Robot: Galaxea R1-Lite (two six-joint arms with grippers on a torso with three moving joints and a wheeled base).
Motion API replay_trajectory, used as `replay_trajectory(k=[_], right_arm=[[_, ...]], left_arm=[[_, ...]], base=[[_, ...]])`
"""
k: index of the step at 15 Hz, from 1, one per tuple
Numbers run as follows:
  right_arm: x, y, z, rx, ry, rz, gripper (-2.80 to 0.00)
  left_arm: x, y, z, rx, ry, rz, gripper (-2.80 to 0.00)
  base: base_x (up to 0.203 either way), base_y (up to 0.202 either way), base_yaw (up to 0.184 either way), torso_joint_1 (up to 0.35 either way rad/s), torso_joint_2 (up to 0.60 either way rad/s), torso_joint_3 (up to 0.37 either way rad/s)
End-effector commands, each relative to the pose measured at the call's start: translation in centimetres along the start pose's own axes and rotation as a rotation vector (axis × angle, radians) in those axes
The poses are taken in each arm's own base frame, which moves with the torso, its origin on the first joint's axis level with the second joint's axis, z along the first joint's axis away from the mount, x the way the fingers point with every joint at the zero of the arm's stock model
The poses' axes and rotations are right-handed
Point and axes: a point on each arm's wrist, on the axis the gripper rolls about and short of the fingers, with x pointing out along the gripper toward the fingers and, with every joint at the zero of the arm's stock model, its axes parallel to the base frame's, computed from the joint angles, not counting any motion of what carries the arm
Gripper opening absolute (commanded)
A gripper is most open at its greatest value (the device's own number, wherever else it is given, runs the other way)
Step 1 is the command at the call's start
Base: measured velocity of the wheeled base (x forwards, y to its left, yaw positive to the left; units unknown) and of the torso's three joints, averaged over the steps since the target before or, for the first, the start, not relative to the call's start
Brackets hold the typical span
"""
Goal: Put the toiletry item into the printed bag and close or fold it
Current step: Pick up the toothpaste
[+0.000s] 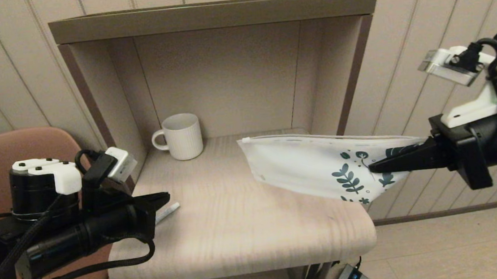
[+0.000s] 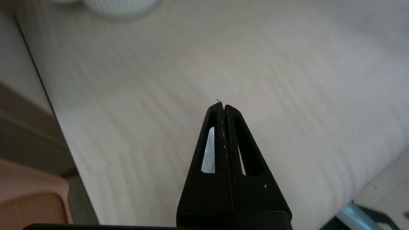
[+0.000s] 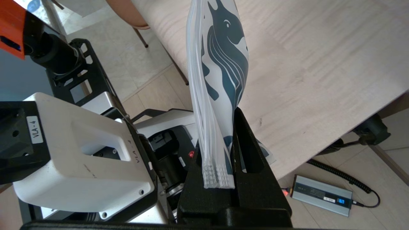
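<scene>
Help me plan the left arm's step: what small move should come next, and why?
Probably open the left gripper to take the toiletry item. It seems shut on nothing, and the toiletry item lies on the table close by the fingers. The right gripper holds the printed bag raised nearby.

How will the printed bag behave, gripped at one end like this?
Probably floppy: the printed bag, pinched by the right gripper, sags toward the table. Likely light, since one end grip carries it. Its glossy film may slip.
</scene>
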Motion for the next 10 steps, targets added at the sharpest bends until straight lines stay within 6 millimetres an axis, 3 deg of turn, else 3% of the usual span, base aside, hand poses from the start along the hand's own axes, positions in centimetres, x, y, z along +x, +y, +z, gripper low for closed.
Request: replay_trajectory(k=[1,4,5,6,10], right_arm=[[0.0,0.1,0.0,-0.003,0.001,0.01,-2.8],[-0.1,0.3,0.0,-0.007,-0.002,0.01,-2.8],[-0.1,0.3,0.0,-0.007,-0.002,0.01,-2.8],[-0.1,0.3,0.0,-0.005,-0.001,0.009,-2.8],[-0.2,0.5,-0.1,-0.006,-0.001,0.01,-2.8]], left_arm=[[0.0,0.0,1.0,0.006,-0.035,0.001,-2.8],[-0.1,-0.1,0.5,0.004,-0.017,-0.053,-2.8],[-0.4,-0.2,0.3,0.012,-0.019,-0.055,-1.67],[-0.7,-0.2,0.4,0.033,-0.025,-0.055,0.0],[-0.5,-0.3,-1.5,0.125,0.033,-0.1,0.0]], base=[[0.0,0.0,0.0,0.0,0.0,0.0],[0.0,0.0,0.0,0.0,0.0,0.0],[0.0,0.0,0.0,0.0,0.0,0.0],[0.0,0.0,0.0,0.0,0.0,0.0],[0.0,0.0,0.0,0.0,0.0,0.0]])
